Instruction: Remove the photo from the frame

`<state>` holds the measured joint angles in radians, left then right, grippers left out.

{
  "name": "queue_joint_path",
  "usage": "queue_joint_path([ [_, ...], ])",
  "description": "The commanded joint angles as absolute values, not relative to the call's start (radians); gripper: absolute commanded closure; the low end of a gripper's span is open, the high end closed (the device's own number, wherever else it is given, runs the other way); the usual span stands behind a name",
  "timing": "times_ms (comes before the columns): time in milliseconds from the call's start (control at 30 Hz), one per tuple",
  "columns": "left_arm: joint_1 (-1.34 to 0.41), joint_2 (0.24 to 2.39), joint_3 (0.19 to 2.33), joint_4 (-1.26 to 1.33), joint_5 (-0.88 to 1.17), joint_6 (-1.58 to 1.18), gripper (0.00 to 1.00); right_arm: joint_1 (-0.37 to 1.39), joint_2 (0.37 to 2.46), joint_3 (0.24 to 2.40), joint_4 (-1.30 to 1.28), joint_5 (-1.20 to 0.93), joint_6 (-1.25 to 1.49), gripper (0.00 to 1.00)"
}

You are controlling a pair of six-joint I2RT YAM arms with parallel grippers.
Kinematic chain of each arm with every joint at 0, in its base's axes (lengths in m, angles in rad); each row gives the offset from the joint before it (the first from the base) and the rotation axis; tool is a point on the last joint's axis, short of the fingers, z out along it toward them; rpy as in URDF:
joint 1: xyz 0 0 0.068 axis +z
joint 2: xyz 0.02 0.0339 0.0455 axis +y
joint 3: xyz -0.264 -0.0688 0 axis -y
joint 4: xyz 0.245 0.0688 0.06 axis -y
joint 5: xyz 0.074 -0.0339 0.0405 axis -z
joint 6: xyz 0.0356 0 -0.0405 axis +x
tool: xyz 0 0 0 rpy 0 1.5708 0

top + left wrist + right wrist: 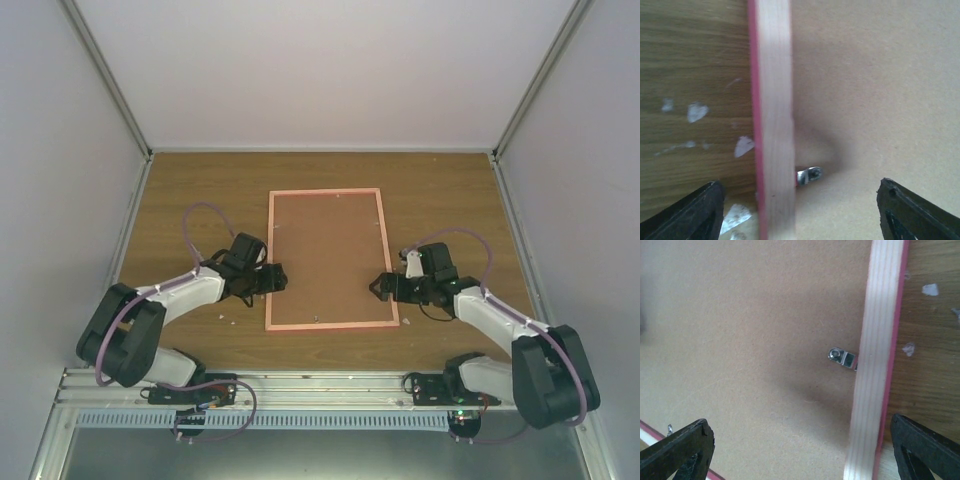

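Below me I see a wood-grain table (pixel 440 190) dotted with small white flecks (pixel 697 111). Pale walls (pixel 330 70) enclose it. A metal rail (pixel 330 385) lines its near edge.

Pink-rimmed frame (pixel 326 192), brown backing board (pixel 328 258), woodgrain table (pixel 200 190)

desk: wood-grain tabletop (pixel 440 190), small white flecks (pixel 225 318) near its near-left corner | walls: plain white panels (pixel 330 70) on far, left and right sides, metal posts (pixel 108 80) rising from far corners | near edge: aluminium rail (pixel 330 385) running the full width | light: even, soft shadows
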<state>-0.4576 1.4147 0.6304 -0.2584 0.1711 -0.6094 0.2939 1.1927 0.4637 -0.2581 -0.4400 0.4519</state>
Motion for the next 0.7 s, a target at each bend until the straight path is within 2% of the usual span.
queue_joint_path([
  [0,-0.462,1.385,0.623,-0.329,0.06,-0.617,0.14,0.305,1.167,0.466,-0.27,-0.369,0.474,0.03],
  [267,-0.386,1.319,0.692,-0.472,-0.112,-0.632,0.03,0.305,1.098,0.498,-0.265,-0.251,0.455,0.02],
  [400,-0.326,1.303,0.738,-0.538,-0.194,-0.646,0.01,0.305,1.089,0.512,-0.242,-0.214,0.438,0.02],
  [667,-0.098,1.367,0.785,-0.553,-0.165,-0.644,0.01,0.304,1.115,0.518,-0.176,-0.223,0.427,0.02],
])
